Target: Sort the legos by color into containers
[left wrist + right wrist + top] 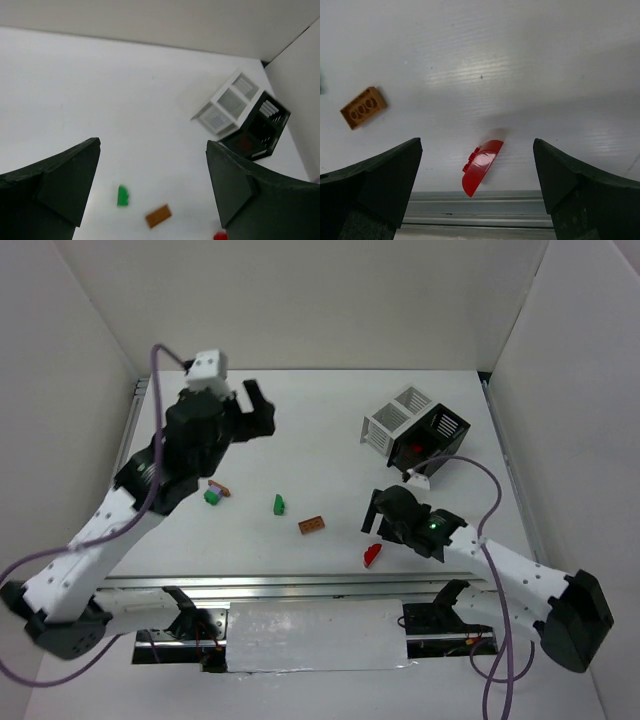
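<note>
A red curved lego [372,554] lies near the table's front edge. My right gripper [378,522] hovers open just behind it. In the right wrist view the red lego [481,166] lies between and below the open fingers of that gripper [477,145]. An orange-brown brick [311,525] and a green lego [279,504] lie mid-table. Another green lego [212,497] sits by a small purple and orange piece [219,487]. My left gripper [262,412] is open, empty and raised at the back left. Through this gripper [153,145] its wrist view shows the green lego [122,195] and the brown brick [158,216].
A white slatted container [397,421] and a black one [438,435] stand side by side at the back right, something red inside the black one. White walls enclose the table. A metal rail [300,585] runs along the front edge.
</note>
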Motion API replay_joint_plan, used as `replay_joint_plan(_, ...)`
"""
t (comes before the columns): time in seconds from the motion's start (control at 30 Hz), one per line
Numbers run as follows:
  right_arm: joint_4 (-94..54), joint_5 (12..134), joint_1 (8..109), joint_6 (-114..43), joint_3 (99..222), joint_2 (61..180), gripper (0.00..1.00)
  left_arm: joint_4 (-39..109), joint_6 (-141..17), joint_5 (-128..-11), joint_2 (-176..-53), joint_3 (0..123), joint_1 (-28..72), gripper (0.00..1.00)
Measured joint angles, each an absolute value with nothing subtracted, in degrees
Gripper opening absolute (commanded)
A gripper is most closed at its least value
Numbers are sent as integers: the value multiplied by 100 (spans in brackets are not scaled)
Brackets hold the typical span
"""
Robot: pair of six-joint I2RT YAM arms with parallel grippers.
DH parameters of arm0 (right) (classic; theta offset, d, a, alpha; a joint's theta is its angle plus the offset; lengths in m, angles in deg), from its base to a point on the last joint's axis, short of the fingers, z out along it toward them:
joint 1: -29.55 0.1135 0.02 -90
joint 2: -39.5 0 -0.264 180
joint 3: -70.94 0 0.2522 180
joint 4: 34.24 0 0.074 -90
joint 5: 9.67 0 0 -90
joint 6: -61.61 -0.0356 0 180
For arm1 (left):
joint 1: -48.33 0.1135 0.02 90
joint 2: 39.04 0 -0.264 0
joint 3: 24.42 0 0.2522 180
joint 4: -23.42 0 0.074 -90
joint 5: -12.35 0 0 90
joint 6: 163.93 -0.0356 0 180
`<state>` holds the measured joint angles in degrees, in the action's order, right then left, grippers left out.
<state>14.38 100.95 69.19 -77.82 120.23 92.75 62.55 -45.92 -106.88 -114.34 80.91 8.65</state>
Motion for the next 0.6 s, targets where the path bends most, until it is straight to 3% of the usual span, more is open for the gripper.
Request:
replay_joint_plan(0.17,1215,10436,7734,-8381,12090,10272,100,7385,-4238,-10835,-9662,6535,867,100)
replay_joint_plan(0.33,1112,10530,7918,-8864,12103,10947,99,8263,-4244,-10798,-9312,5472,865,100)
replay_joint_plan(0.5,1007,10539,8033,-9142,12020,11015,86,8674,-4268,-10802,-9024,4679,865,100)
replay_joint_plan(0.6,898,10480,8042,-9207,11950,11024,84,8652,-4312,-10793,-8803,4611,865,99)
